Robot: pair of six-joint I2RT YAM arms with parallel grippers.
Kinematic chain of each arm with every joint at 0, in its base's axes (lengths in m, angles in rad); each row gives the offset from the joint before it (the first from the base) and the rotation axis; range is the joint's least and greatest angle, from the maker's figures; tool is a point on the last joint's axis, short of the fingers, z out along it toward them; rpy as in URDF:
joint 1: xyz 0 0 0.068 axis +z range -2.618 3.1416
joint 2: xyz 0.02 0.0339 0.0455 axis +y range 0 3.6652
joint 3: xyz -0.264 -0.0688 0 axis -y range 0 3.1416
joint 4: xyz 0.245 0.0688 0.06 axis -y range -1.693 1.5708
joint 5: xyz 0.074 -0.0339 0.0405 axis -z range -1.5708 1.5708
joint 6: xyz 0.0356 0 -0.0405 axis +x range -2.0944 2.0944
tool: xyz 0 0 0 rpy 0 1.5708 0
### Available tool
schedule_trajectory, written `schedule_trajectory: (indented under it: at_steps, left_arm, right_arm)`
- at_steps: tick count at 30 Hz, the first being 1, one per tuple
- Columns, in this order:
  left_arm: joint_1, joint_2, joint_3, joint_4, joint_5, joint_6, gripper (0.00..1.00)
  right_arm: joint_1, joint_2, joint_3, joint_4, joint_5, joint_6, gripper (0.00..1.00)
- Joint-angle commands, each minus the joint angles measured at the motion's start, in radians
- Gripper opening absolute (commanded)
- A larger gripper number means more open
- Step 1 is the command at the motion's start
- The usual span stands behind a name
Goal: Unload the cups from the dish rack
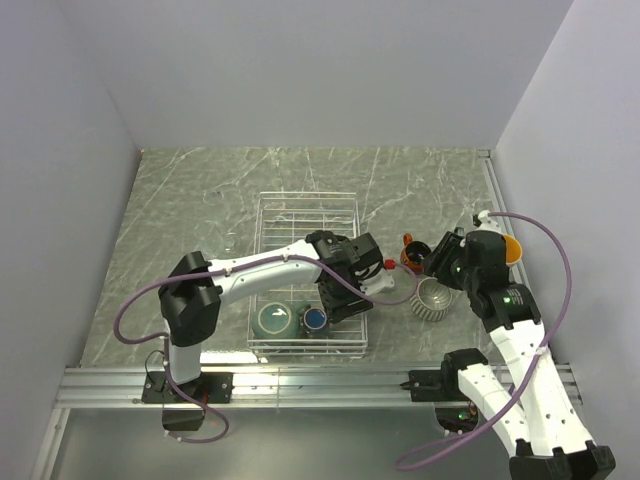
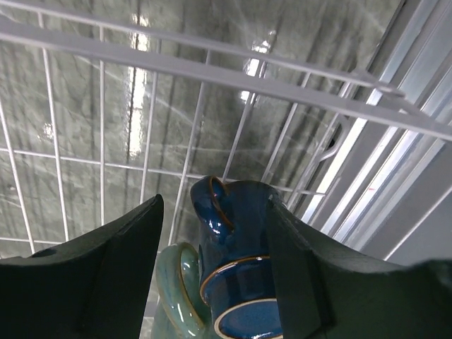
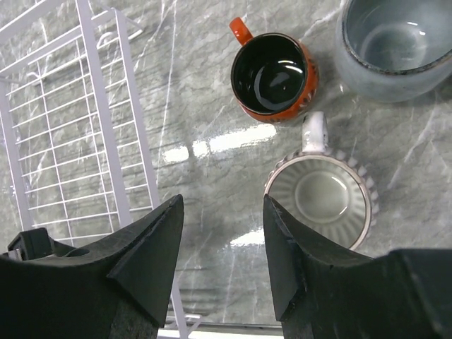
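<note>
Dark-blue glazed ceramic with a thin tan rim line identifies the blue cup (image 2: 236, 282). It stands mouth-down at the near end of the rack (image 1: 290, 225), right of centre, touching or just beside the teal mug (image 1: 273, 320) on its left. The left hand (image 2: 215, 212) is open and empty. Its dark fingers (image 2: 120, 261) straddle the blue cup, one on each side; a gap shows on the left side, and contact on the right side cannot be confirmed. The cup lies directly ahead of and below this hand, with its axis upright. In the wrist view its loop handle shows at the far side, between the fingertips. The left arm is plainly the nearer one, and closing the fingers across the round body appears to be the step in hand. The rack is a white wire grid with low sides, resting on a grey-green marbled surface (image 1: 200, 220). The right hand (image 3: 223, 208) is likewise open and empty, held above the surface just right of the rack. Below it stand three cups, all outside the rack: the red mug (image 3: 272, 74), glossy with a dark interior; the ribbed cup (image 3: 321, 198), fluted and pale; and the grey mug (image 3: 392, 42), smooth and rounded.
</note>
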Motion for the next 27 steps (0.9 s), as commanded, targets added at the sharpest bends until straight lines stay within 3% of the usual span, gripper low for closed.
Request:
schedule_trajectory:
  at_steps: [1, 11, 15, 19, 23, 27]
  left_arm:
    - [-0.017, 0.013, 0.034, -0.061, -0.027, -0.003, 0.65]
    - [-0.031, 0.063, 0.022, -0.058, -0.113, 0.043, 0.62]
    - [-0.031, 0.071, 0.023, -0.099, -0.113, 0.058, 0.54]
    - [-0.031, 0.071, 0.043, -0.124, -0.113, 0.066, 0.33]
    - [-0.031, 0.066, 0.079, -0.146, -0.113, 0.070, 0.04]
    - [-0.031, 0.062, 0.099, -0.152, -0.113, 0.075, 0.00]
  right_arm:
    - [-0.004, -0.023, 0.000, 0.008, 0.030, -0.023, 0.56]
    - [-0.004, -0.035, -0.025, 0.043, 0.010, -0.020, 0.56]
    - [-0.004, -0.037, -0.020, 0.050, 0.010, -0.023, 0.56]
    - [-0.005, -0.044, -0.020, 0.057, 0.010, -0.022, 0.56]
    - [-0.004, -0.048, -0.013, 0.054, 0.010, -0.023, 0.56]
    - [-0.004, -0.051, -0.002, 0.053, 0.010, -0.028, 0.56]
